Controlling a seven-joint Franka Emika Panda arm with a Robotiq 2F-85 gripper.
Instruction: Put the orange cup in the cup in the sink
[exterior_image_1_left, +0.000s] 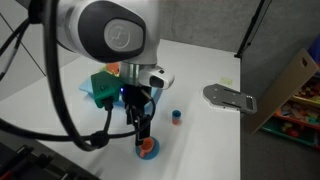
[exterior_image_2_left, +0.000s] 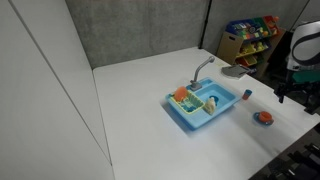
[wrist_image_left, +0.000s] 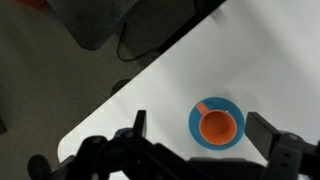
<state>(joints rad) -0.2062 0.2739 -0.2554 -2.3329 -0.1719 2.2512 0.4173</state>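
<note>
The orange cup stands upright on a blue saucer on the white table. It also shows in both exterior views. My gripper is open and hangs well above the cup, one finger on each side of it, touching nothing. It also shows in an exterior view. The blue toy sink lies further off on the table. An orange cup sits inside the sink, in a green rack.
A small orange and blue cup stands between the saucer and the sink. A grey flat part lies near the table edge. A toy shelf stands beyond the table.
</note>
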